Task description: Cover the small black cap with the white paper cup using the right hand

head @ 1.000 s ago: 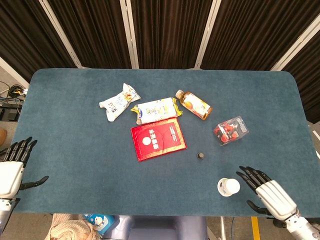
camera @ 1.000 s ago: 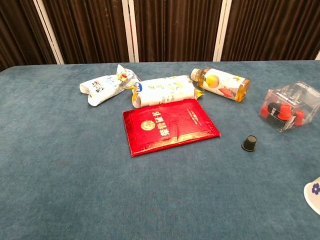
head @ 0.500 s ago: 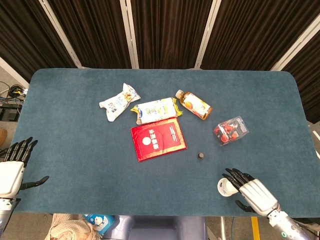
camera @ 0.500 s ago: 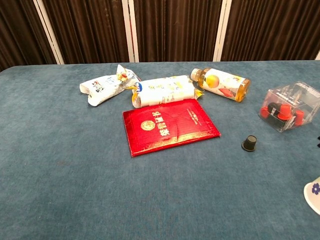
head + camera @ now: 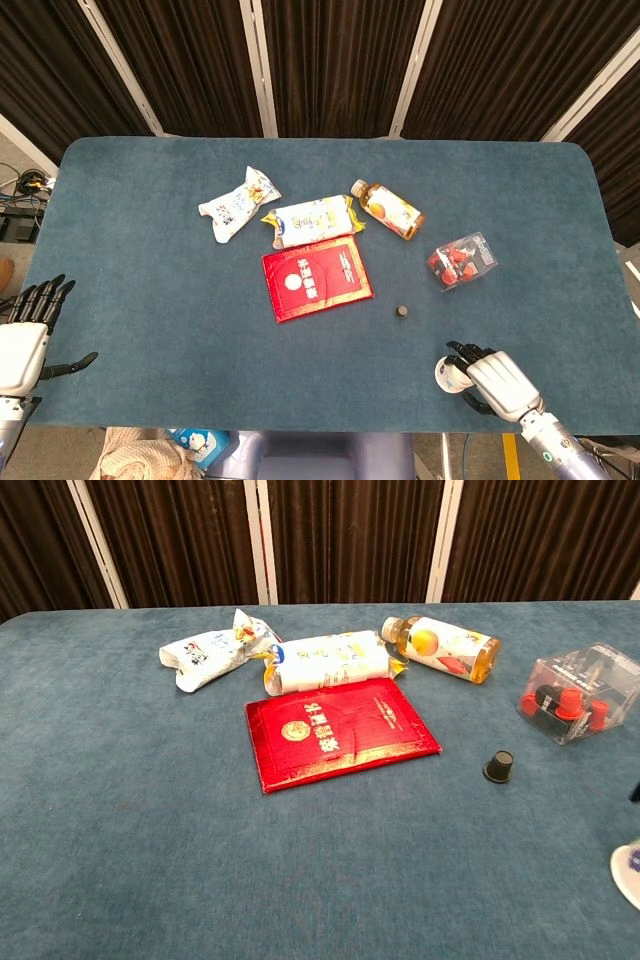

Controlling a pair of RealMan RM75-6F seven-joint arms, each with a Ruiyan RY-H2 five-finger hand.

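Right hand (image 5: 497,378) fingers (image 5: 462,352) wrapped around cup (image 5: 449,373) near tabletop (image 5: 150,250) front edge, cap (image 5: 401,312) apart, up-left; possible crushing or tipping of thin paper from too tight a squeeze.

The blue desk (image 5: 120,860) carries a red booklet (image 5: 338,732) lying flat near the middle. Behind it lie 2 snack packets: a white one (image 5: 212,648) to the left and a yellow-edged one (image 5: 325,660) just beside the booklet's far edge. A juice bottle (image 5: 447,648) lies on its side to the right. A clear box (image 5: 582,692) with red and black caps sits far right. The black cap (image 5: 499,766) stands alone. The cup (image 5: 630,868) shows only at the frame's right edge.
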